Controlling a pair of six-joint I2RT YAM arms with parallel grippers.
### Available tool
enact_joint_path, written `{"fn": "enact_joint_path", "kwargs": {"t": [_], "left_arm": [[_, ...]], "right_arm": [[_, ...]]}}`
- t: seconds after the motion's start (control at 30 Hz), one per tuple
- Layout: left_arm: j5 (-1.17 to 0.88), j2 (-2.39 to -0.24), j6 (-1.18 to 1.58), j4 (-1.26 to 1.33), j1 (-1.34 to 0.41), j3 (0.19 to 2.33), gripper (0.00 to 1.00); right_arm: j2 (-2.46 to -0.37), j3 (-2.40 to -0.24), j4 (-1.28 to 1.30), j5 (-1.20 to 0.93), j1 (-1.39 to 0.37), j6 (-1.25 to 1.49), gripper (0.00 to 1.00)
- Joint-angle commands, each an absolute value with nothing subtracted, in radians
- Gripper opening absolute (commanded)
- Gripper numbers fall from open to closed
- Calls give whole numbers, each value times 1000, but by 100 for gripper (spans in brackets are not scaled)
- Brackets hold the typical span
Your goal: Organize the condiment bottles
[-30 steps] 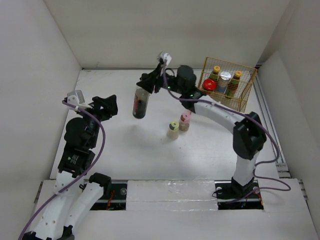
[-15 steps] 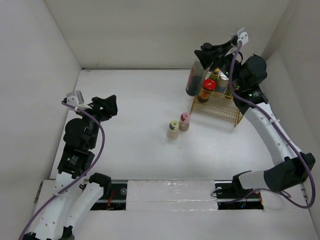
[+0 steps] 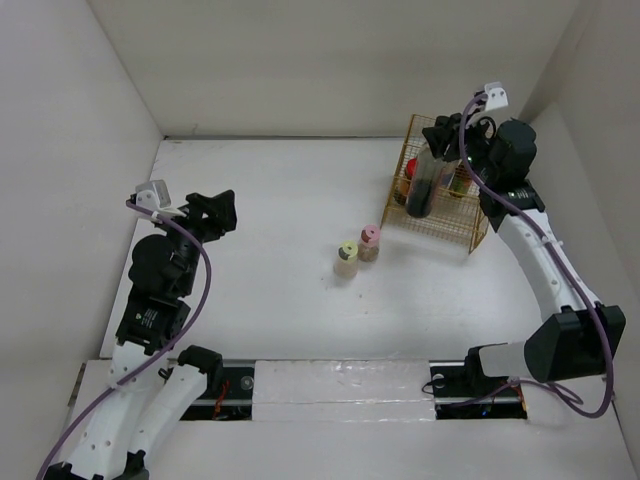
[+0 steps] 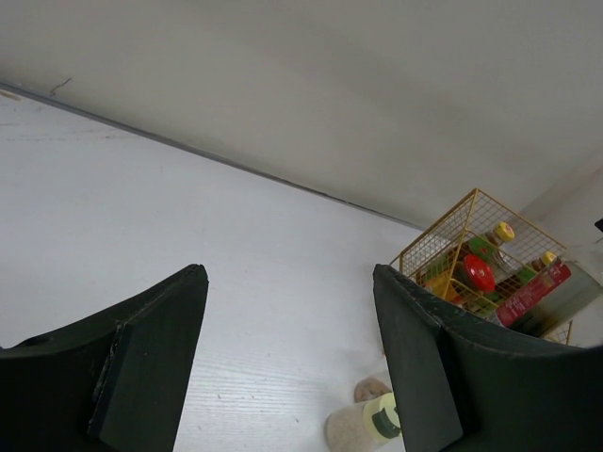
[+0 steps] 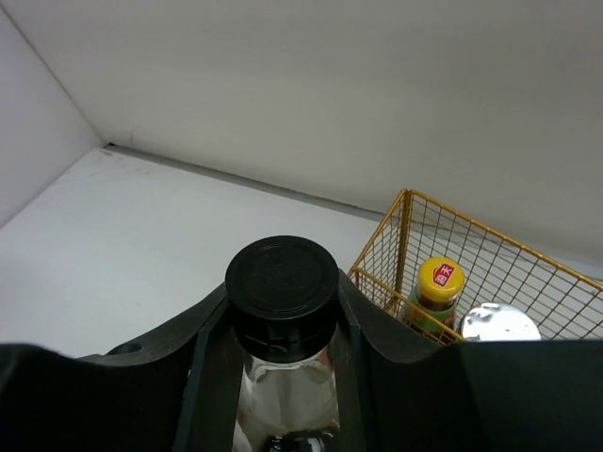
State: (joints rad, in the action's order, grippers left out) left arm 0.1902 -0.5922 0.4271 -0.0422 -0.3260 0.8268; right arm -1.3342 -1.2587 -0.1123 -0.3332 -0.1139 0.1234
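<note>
White table (image 3: 270,220), dark bottle (image 3: 421,185) pinched in right fingers (image 5: 377,358) masking basket (image 3: 445,225); left fingers (image 4: 151,358) spread

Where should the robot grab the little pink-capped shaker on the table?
Probably around the body just under the cap, coming straight down from above, because the pink-capped shaker stands upright. The yellow-capped shaker stands close at its near-left, so it looks best to squeeze across the free far-left and near-right sides.
</note>
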Motion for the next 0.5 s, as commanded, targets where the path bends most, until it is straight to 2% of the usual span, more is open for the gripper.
{"fn": "enact_joint_path", "kwargs": {"t": [0.0, 0.47], "left_arm": [[187, -583, 414, 2, -330, 841, 66], [187, -583, 414, 2, -330, 841, 66]], "right_arm": [[-1305, -1272, -281, -322, -104, 127, 3], [-1359, -1127, -592, -149, -161, 78, 2]]}}
